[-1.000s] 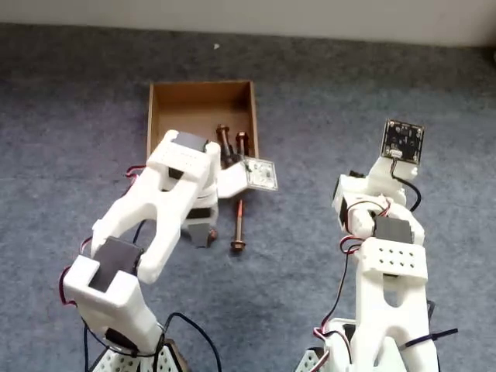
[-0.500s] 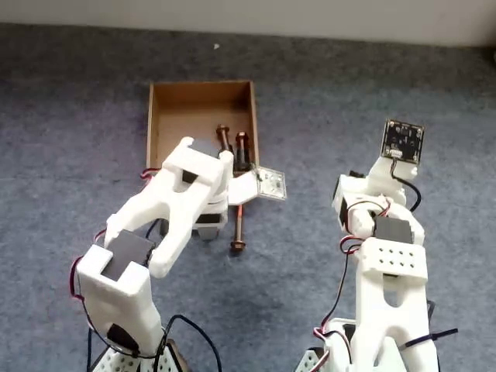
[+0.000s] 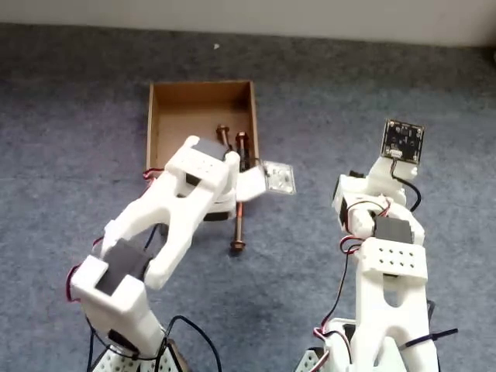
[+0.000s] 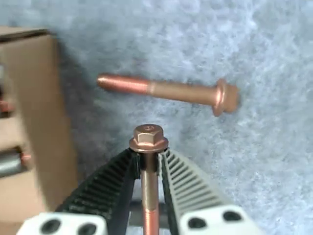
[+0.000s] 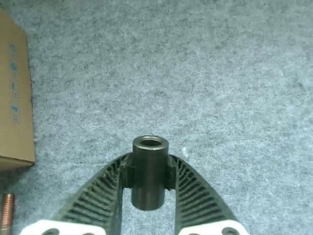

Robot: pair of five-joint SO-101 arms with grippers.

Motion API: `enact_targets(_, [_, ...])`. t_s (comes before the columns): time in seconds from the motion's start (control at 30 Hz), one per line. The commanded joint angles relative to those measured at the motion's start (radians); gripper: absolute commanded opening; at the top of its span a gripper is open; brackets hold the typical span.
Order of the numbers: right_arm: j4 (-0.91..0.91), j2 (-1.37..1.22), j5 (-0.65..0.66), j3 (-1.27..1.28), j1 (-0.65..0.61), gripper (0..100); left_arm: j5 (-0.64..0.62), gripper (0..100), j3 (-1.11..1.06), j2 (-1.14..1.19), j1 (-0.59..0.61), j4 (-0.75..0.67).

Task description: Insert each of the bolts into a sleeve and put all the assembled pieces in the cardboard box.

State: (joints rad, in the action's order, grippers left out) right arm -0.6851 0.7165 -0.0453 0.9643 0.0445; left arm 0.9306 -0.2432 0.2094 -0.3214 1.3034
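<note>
both grippers loaded.
left gripper (image 4: 149, 157) pinches a bolt (image 4: 148, 139) near the box (image 3: 150, 124), a loose bolt (image 4: 166, 92) lying on the carpet (image 3: 77, 116) just beyond; right gripper (image 5: 149, 169) clamps a sleeve (image 5: 150, 147), well apart.

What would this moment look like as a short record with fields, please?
Left gripper: shut on a copper bolt, head just past the fingertips
Right gripper: shut on a dark sleeve, open end facing outward
Loose bolt: lying on the grey carpet, just outside the box
Cardboard box: open, holding two pieces side by side
Left to do: held bolt not yet in the sleeve
</note>
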Motion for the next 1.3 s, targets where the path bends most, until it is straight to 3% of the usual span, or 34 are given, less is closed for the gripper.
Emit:
enact_targets(0.0, [0.022,0.028,0.011,-0.007,0.007,1.0,-0.083,1,0.027,-0.200,-0.013,0.032])
enact_targets(0.43, [-0.024,0.039,0.011,-0.008,-0.044,1.0,-0.448,1,-0.039,-0.526,-0.007,0.015])
enact_targets(1.03, [-0.139,0.044,0.012,-0.013,-0.145,0.9,-0.786,1,-0.607,-1.196,-0.005,-0.361])
enact_targets(1.27, [-0.147,0.297,0.081,0.045,-0.209,0.7,-0.838,1,-0.803,-1.392,-0.005,-0.460])
